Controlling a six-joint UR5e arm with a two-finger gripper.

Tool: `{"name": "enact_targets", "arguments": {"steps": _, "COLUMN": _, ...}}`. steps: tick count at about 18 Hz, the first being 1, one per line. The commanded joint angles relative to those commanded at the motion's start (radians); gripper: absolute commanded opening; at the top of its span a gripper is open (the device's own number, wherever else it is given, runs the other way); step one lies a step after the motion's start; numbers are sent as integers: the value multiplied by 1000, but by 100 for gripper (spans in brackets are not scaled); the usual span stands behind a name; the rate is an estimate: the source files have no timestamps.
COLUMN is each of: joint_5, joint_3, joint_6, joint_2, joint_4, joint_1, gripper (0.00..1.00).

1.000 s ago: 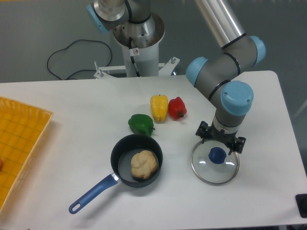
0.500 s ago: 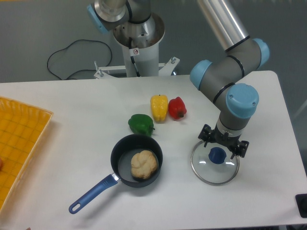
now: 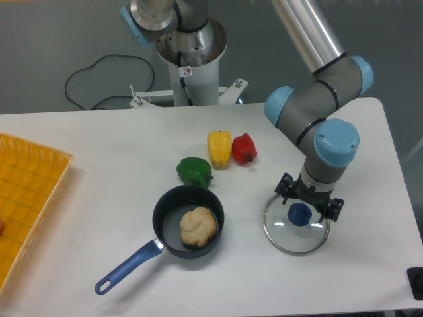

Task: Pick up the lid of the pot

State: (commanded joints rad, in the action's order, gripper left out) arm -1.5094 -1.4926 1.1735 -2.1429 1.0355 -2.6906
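Nearest, we log a round black pan with blue handle [image 3: 173, 228], lumpy tan piece [image 3: 197, 226] inside. Clear round lid with dark-blue knob [image 3: 284, 239] lies on the white table [image 3: 357, 284]; grey gripper [image 3: 308, 201] above, fingertips apart. Beyond, we note a glossy green pepper [image 3: 193, 171].

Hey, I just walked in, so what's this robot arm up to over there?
The robot's gripper is open over the clear pot lid, its fingers spread near the blue knob. It seems to be lining up to grab it; the lid isn't gripped. To one side sit a black pan holding a tan lump, and green, yellow and red peppers.
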Motion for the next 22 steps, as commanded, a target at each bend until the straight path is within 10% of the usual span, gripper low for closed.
{"name": "enact_targets", "arguments": {"steps": 22, "joint_5": -26, "joint_3": -6, "joint_6": 8, "joint_2": -41, "joint_4": -9, "joint_1": 9, "gripper": 87}}
